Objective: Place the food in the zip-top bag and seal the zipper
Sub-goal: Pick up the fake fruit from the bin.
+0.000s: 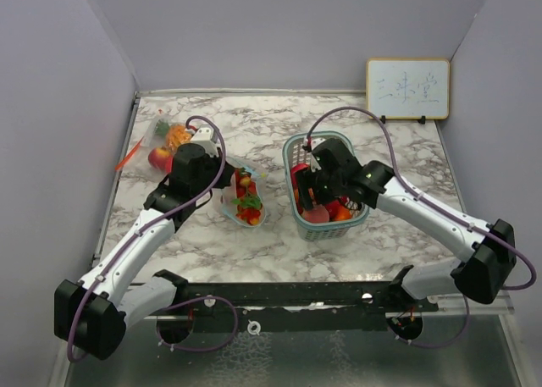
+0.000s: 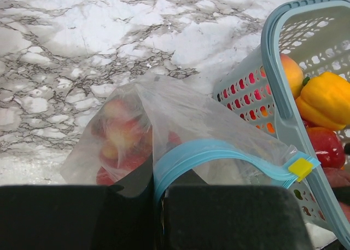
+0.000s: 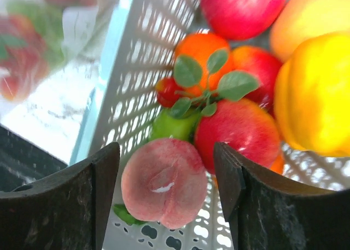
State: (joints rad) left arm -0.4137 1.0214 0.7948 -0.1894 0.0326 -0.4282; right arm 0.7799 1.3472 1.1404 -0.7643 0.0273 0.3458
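A clear zip-top bag with a blue zipper strip and yellow slider lies left of the teal mesh basket, holding red and green toy food. My left gripper is shut on the bag's blue rim. My right gripper is open inside the basket, its fingers above a pink peach. Around the peach lie a yellow pepper, red fruits, an orange and leafy greens.
More food, orange, red and green, lies in a second bag at the table's back left. A small whiteboard leans on the back wall at right. Grey walls enclose the marble table.
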